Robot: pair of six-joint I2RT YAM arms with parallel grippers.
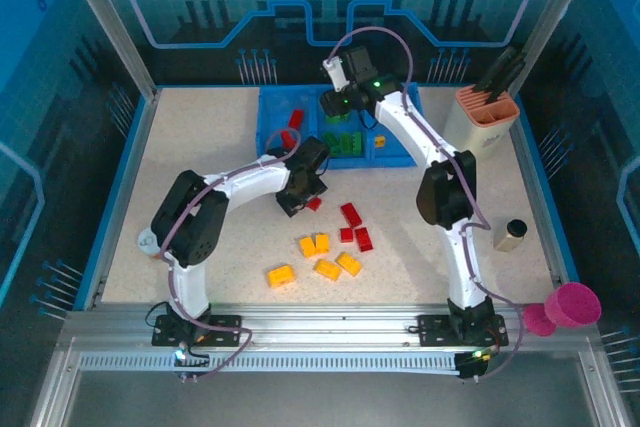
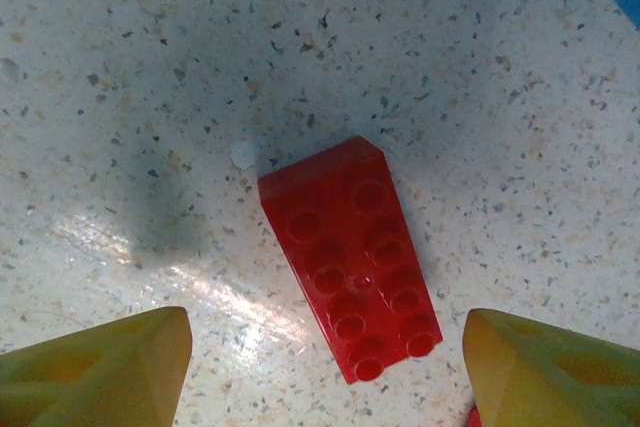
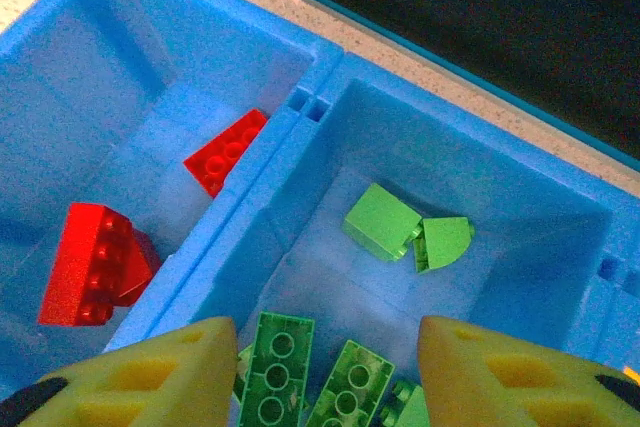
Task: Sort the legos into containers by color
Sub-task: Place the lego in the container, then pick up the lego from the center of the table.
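Bright overhead light; glare streak on table (image 2: 215, 292); soft shadows; yellow fingers (image 2: 100, 372) blurred close up.

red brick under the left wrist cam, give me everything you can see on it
The red brick is an oblong two-by-four piece of glossy-looking plastic with eight round studs facing up. It lies flat on the speckled tabletop, skewed to the frame. The left hand is open, with its yellow fingers on either side of the brick and a clear gap to each. A small white speck sits by its far corner.
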